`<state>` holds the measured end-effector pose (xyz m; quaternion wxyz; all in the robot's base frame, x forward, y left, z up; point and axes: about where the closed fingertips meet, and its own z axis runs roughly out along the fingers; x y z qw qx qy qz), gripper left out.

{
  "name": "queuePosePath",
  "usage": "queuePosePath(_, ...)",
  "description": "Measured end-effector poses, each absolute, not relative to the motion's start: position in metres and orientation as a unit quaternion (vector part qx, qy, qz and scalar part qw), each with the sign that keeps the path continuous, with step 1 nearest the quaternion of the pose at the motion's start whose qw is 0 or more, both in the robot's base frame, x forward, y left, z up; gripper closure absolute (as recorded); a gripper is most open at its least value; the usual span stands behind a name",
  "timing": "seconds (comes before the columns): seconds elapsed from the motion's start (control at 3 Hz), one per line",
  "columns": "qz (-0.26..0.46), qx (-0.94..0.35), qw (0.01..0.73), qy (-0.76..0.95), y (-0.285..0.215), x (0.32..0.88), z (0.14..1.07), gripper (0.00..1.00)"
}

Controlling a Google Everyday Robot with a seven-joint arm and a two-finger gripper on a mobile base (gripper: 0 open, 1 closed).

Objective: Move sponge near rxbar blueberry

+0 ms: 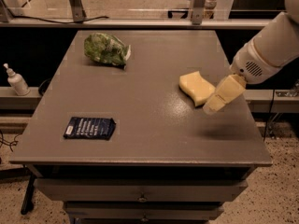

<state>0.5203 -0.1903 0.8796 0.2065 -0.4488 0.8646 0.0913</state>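
The pale yellow sponge lies flat on the right part of the grey table. The dark navy rxbar blueberry lies flat near the table's front left. My gripper, a boxy pale yellow piece at the end of the white arm, hangs above the table just right of the sponge, its tip close to the sponge's near right corner. It holds nothing that I can see.
A green-and-white wrinkly bag lies at the table's back left. A white pump bottle stands on a ledge left of the table. Metal posts stand behind the back edge. Drawers sit under the tabletop.
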Motion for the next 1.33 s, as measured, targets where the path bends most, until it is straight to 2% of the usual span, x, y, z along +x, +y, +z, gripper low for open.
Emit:
queuePosePath(0.67,0.139,-0.397,0.206,0.884,-0.162,0.559,0.845,0.00)
queuePosePath(1.0,0.152,-0.377,0.203,0.891,-0.156,0.570,0.833,0.18)
queuePosePath(1.33,0.153,-0.368,0.206,0.894,-0.158,0.575,0.831,0.42)
